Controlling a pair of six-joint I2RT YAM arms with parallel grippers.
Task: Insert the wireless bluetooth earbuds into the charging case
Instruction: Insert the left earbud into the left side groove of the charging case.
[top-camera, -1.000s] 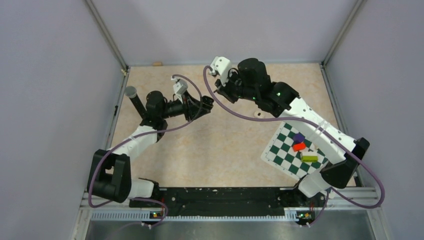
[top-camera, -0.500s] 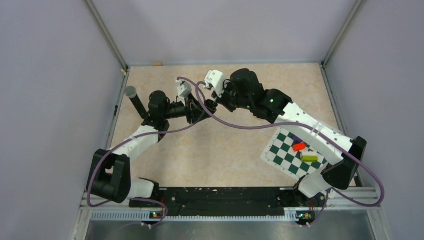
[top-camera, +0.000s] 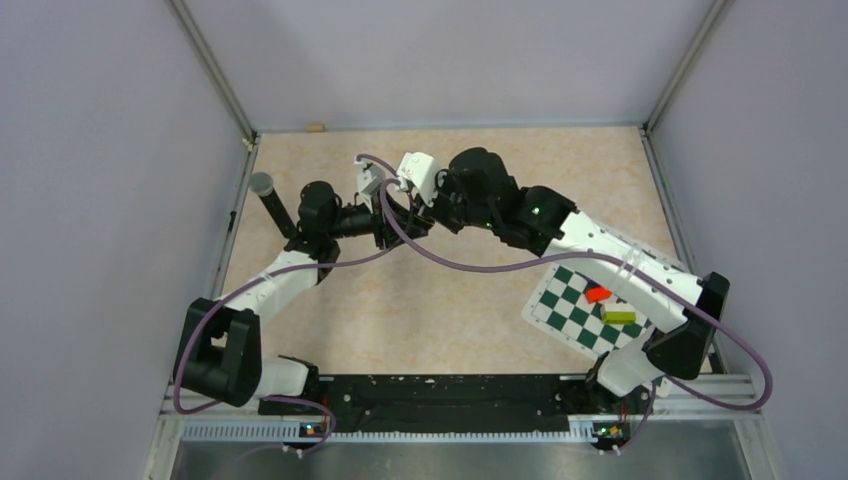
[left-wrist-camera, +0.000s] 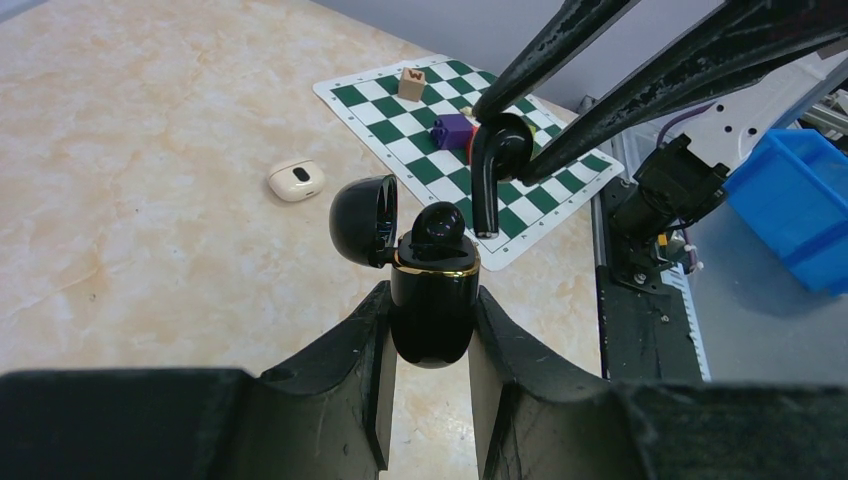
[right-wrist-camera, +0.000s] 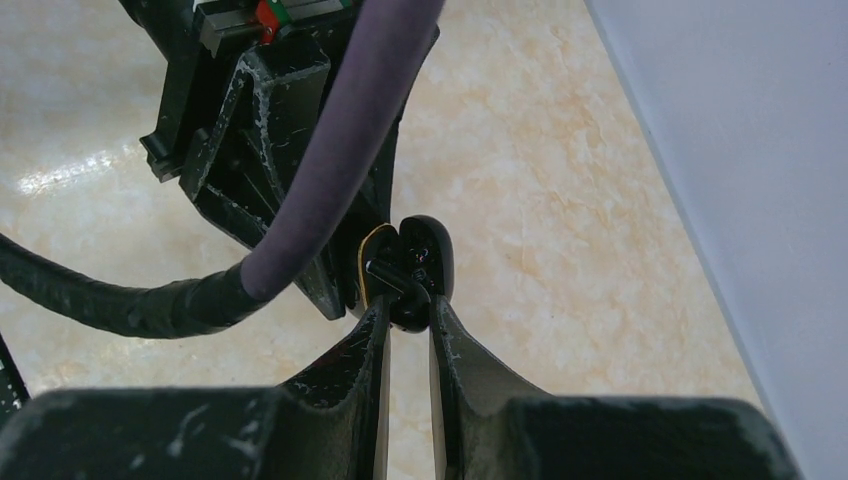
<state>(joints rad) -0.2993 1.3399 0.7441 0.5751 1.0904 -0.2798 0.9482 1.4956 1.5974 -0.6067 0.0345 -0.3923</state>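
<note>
My left pincer (left-wrist-camera: 430, 300) is clamped narrow round the charging case (left-wrist-camera: 432, 315), holding it upright above the worktop (left-wrist-camera: 150, 150) with its lid (left-wrist-camera: 360, 220) swung back, so the sockets face up. The first earbud (left-wrist-camera: 440, 225) sits seated in it. My right pincer (left-wrist-camera: 502, 145) pinches the second earbud (left-wrist-camera: 490, 170) by its head, stem pointing down just beside the seated one, so that, as I judge it, it can drop straight into the free socket
</note>
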